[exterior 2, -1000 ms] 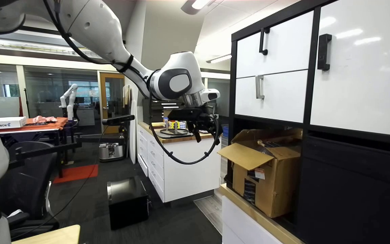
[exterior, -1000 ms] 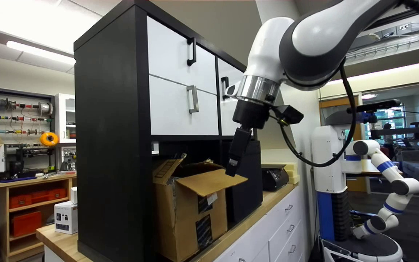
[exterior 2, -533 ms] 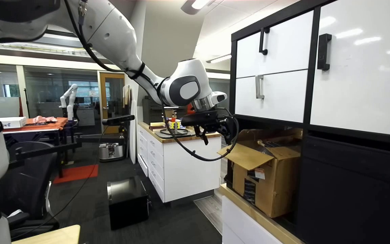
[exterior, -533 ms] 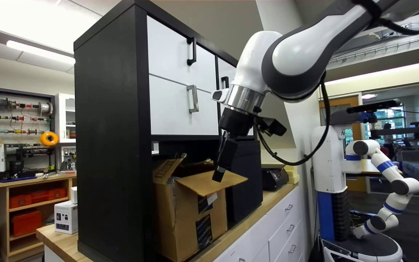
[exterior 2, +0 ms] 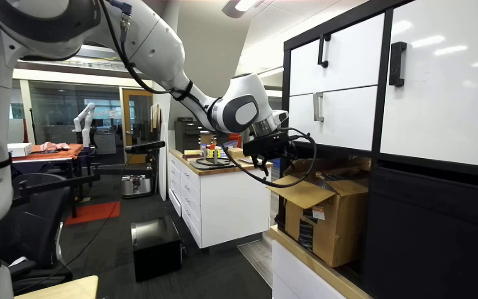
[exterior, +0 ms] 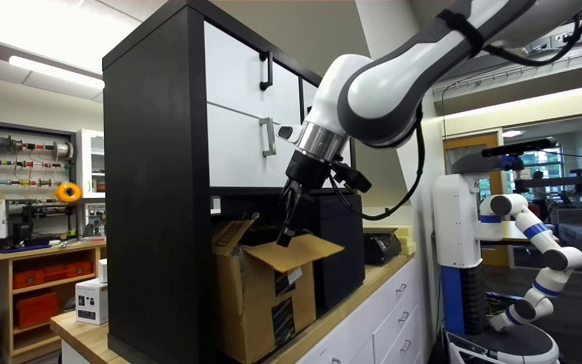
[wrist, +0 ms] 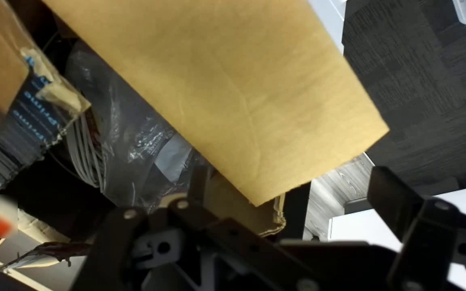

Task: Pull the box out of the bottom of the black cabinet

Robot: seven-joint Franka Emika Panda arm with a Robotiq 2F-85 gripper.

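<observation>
The claw [wrist: 291, 180] holds nothing, its fingers [wrist: 392, 198] spread wide, and hangs tilted just above the loose front flap [wrist: 221, 93] of the brown corrugated cardboard box [exterior: 260, 303]; whether claw and flap touch is unclear. A clear plastic bag [wrist: 123, 137] and white cable [wrist: 81, 151] lie inside the box. The box sits at the lower left of the black cabinet [exterior: 197, 187], just left of a dark bin [exterior: 340, 253]. The cabinet stands on the wood-topped table [exterior: 84, 337], with a small white box [exterior: 91, 303] to its left.

The open brown cardboard box [exterior: 260, 293] stands upright in the bottom of the black cabinet [exterior: 149, 177].
</observation>
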